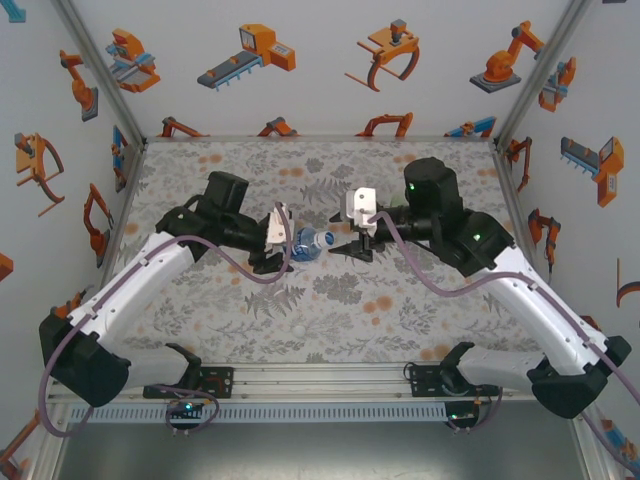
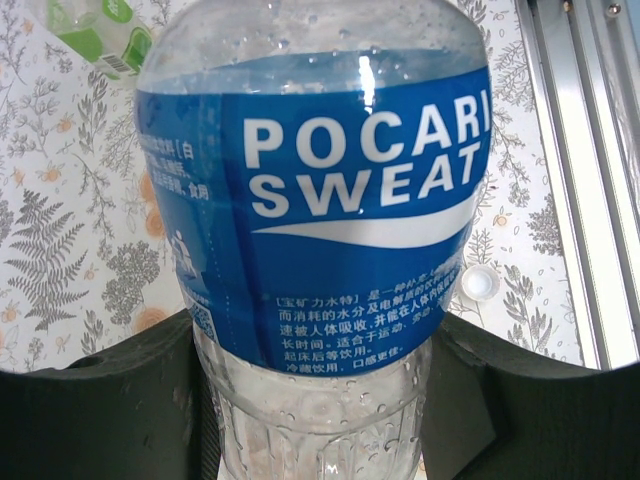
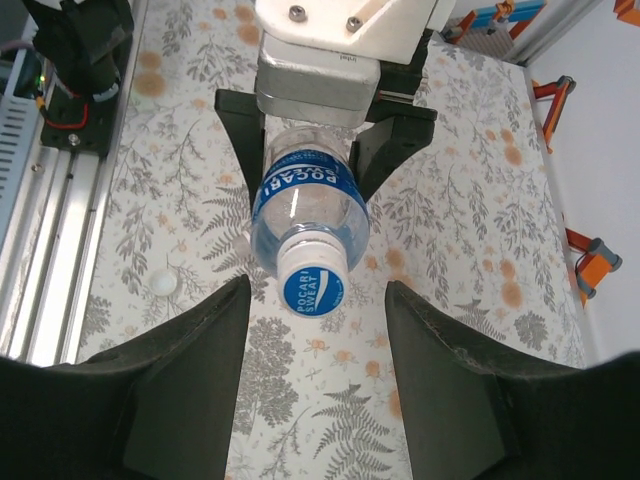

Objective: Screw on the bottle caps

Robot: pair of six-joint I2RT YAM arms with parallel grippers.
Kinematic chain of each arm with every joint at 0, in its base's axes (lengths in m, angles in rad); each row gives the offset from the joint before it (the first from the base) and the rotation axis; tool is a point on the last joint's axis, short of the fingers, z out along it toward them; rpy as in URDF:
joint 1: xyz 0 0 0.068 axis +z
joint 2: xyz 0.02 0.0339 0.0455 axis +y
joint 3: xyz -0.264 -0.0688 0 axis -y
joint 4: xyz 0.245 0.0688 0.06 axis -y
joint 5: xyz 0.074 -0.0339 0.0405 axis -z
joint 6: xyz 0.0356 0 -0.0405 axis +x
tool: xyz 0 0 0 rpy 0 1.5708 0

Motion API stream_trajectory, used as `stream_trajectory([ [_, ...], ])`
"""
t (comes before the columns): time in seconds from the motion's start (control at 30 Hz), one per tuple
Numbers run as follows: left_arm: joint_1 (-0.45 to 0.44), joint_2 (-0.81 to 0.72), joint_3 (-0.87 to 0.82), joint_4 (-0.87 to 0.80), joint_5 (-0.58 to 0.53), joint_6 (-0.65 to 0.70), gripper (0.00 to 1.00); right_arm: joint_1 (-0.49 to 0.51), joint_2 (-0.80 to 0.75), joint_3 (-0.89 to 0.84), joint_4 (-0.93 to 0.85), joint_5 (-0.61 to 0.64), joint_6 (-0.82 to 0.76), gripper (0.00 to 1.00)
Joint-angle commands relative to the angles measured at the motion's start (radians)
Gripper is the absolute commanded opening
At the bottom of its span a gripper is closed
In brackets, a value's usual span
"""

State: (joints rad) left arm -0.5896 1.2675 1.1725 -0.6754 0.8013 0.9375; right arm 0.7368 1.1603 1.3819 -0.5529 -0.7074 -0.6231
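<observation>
Blue-labelled bottle pinched in left hand, its cap between spread right hand

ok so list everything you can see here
blue-label bottle: one, clear with blue label, held sideways mid-table
fitted cap: one, white with blue top, on that bottle's neck
loose cap: one, white, on the cloth near the rail
green-label bottle: one, clear and green, on the cloth beyond the held bottle
cloth: one, grey floral with orange, covering the table
rail: one, silver, along the near edge
walls: three, white with orange robot pictures, around the table
left arm: one, white and black, jaws shut on the blue-label bottle
right arm: one, white and black, jaws open either side of the fitted cap, not touching
</observation>
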Motion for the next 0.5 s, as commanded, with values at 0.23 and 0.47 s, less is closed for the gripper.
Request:
stream_trajectory([
  [0.23,-0.008,0.007,0.033,-0.034,0.045,0.032,0.0,0.01,0.016,-0.016,0.001,-0.033,-0.065,0.44],
  [0.47,-0.009,0.006,0.033,-0.034,0.048,0.032,0.0,0.014,0.023,-0.029,0.006,-0.052,-0.058,0.43],
])
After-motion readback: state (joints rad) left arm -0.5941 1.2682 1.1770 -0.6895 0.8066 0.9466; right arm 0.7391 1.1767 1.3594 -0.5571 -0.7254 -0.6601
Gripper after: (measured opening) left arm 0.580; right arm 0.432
